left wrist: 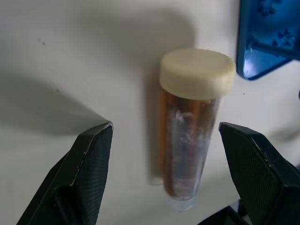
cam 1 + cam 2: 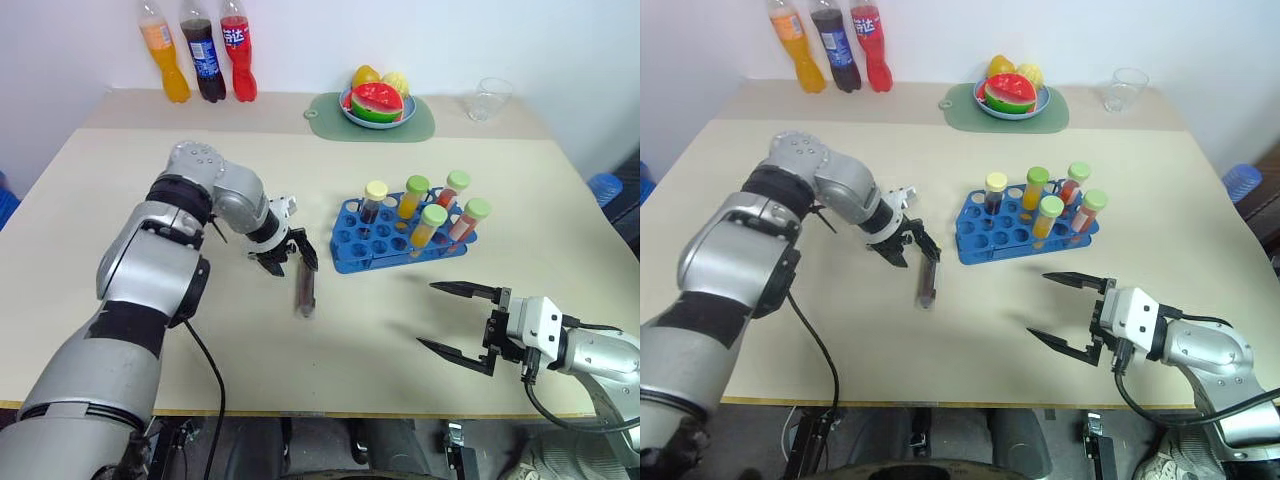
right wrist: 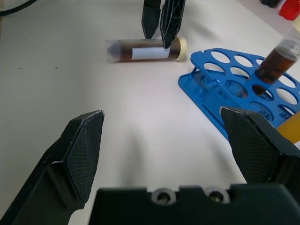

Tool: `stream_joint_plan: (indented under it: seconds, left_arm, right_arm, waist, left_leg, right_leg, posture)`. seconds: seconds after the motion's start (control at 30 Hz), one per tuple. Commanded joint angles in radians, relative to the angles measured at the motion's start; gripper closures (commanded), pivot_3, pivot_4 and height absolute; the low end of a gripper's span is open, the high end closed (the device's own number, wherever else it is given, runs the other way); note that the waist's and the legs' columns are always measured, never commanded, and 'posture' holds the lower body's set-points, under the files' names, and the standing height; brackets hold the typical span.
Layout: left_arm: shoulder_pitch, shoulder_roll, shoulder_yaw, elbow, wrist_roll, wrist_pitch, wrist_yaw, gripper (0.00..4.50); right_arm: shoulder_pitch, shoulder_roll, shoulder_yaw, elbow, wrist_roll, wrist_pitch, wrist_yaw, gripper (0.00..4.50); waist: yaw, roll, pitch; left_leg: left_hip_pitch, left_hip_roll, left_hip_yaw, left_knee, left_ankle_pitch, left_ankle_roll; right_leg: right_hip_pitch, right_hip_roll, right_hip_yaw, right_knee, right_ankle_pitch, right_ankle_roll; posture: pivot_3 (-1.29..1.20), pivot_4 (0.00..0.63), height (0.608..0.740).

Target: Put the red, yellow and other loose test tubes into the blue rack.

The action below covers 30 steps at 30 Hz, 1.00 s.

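The pale surface (image 2: 120, 180) carries the blue rack (image 2: 352, 246) near its middle, five capped tubes standing upright in it; the left pincer (image 2: 291, 257) points down just beside the rack, jaws open on either side of the loose brown test tube (image 2: 305, 292), which lies flat with its pale-yellow cap (image 1: 197, 73) toward the rack; the right pincer (image 2: 458, 321) hangs wide open and empty near the surface's front edge.
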Motion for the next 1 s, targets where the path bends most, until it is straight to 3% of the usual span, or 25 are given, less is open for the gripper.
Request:
stream_joint_plan:
  seconds: [0.03, 0.07, 0.27, 0.3, 0.47, 0.57, 0.67, 0.7, 0.8, 0.9, 1.0]
  left_arm:
    - [-0.033, -0.046, 0.094, 0.036, 0.161, 0.005, -0.01, 0.77]
    - [-0.035, -0.061, 0.12, 0.037, 0.204, 0.001, -0.012, 0.77]
    - [-0.045, -0.124, 0.259, 0.005, 0.413, 0.001, -0.038, 3.56]
    - [-0.046, -0.129, 0.281, 0.006, 0.44, 0.003, -0.046, 3.8]
    - [-0.072, -0.13, 0.36, 0.042, 0.522, 0.005, -0.124, 3.81]
    - [-0.061, -0.098, 0.343, -0.018, 0.502, 0.005, -0.233, 3.81]
    - [0.224, 0.03, 0.283, -0.685, 0.374, -0.016, -0.564, 3.81]
    - [0.293, 0.048, 0.284, -0.828, 0.358, -0.038, -0.663, 3.81]
    - [0.467, 0.152, 0.197, -1.136, 0.515, -0.407, -1.052, 3.81]
    - [0.533, 0.172, 0.146, -1.175, 0.628, -0.607, -1.257, 3.81]
    - [0.607, 0.126, 0.12, -1.189, 0.772, -0.941, -1.43, 3.81]
  right_arm:
    - [0.016, 0.006, -0.036, -0.049, 0.002, -0.004, -0.022, 0.13]
    - [0.021, 0.007, -0.037, -0.053, 0.0, -0.003, -0.028, 0.13]
    - [0.05, 0.009, -0.049, -0.067, -0.007, -0.003, -0.054, 0.06]
    - [0.05, 0.009, -0.049, -0.069, -0.008, -0.002, -0.058, 0.06]
    - [0.052, 0.014, -0.047, -0.073, -0.014, -0.003, -0.074, 0.06]
    - [0.046, 0.014, -0.048, -0.063, -0.018, -0.009, -0.079, 0.06]
    - [0.026, 0.024, -0.046, -0.045, -0.026, -0.007, -0.098, 0.06]
    - [0.024, 0.028, -0.047, -0.04, -0.027, -0.008, -0.101, 0.06]
    - [0.021, 0.044, -0.042, -0.024, -0.043, -0.016, -0.115, 0.06]
    - [0.023, 0.064, -0.036, -0.011, -0.065, -0.025, -0.137, 0.06]
    - [0.034, 0.1, -0.048, -0.015, -0.073, -0.016, -0.181, 0.06]
  waist:
    - [0.0, 0.0, 0.0]
    - [0.0, 0.0, 0.0]
    - [0.002, 0.0, 0.0]
    - [0.001, 0.0, 0.0]
    - [0.001, 0.0, 0.0]
    - [-0.001, 0.0, 0.0]
    - [-0.015, 0.001, 0.0]
    - [-0.021, 0.001, 0.001]
    - [-0.009, 0.001, 0.001]
    - [0.012, 0.001, 0.001]
    - [0.023, 0.003, 0.0]
  left_leg:
    - [0.0, 0.0, 0.0, 0.0, 0.0, 0.0]
    - [0.0, 0.0, 0.0, 0.0, 0.0, 0.0]
    - [0.0, -0.001, 0.0, 0.0, 0.0, 0.0]
    - [0.0, -0.001, -0.001, 0.0, 0.0, 0.0]
    - [0.0, -0.001, -0.001, 0.0, 0.0, -0.001]
    - [0.0, -0.001, -0.001, 0.0, 0.0, -0.001]
    - [0.001, 0.0, 0.0, -0.002, 0.001, -0.002]
    - [0.001, 0.002, 0.0, -0.003, 0.002, -0.005]
    - [0.001, 0.002, -0.001, -0.005, 0.009, -0.017]
    - [0.001, 0.002, -0.001, -0.005, 0.008, -0.014]
    - [0.0, 0.002, -0.001, -0.001, 0.005, -0.009]
  right_leg:
    - [0.0, 0.0, 0.0, 0.0, 0.0, 0.0]
    - [0.0, 0.0, 0.0, 0.0, 0.0, 0.0]
    - [0.0, 0.0, 0.0, 0.0, 0.0, 0.0]
    - [0.0, 0.0, 0.0, 0.0, 0.0, 0.0]
    - [0.0, 0.0, 0.0, 0.0, 0.0, 0.0]
    - [0.0, 0.0, 0.0, 0.0, 0.0, 0.001]
    - [-0.001, -0.001, 0.0, 0.002, 0.0, 0.001]
    - [-0.002, -0.001, 0.002, 0.004, 0.001, 0.001]
    - [-0.004, 0.001, 0.0, 0.007, 0.001, 0.001]
    - [-0.004, 0.001, 0.0, 0.005, 0.0, -0.002]
    - [-0.001, 0.001, 0.0, 0.002, 0.001, -0.004]
  posture:
    - [0.0, 0.15, 0.74]
    - [0.0, 0.15, 0.74]
    - [0.0, 0.15, 0.74]
    - [0.0, 0.15, 0.74]
    - [0.0, 0.15, 0.74]
    - [0.0, 0.15, 0.74]
    - [0.0, 0.15, 0.74]
    - [0.0, 0.15, 0.74]
    - [0.0, 0.15, 0.74]
    - [0.0, 0.15, 0.74]
    - [0.0, 0.15, 0.74]
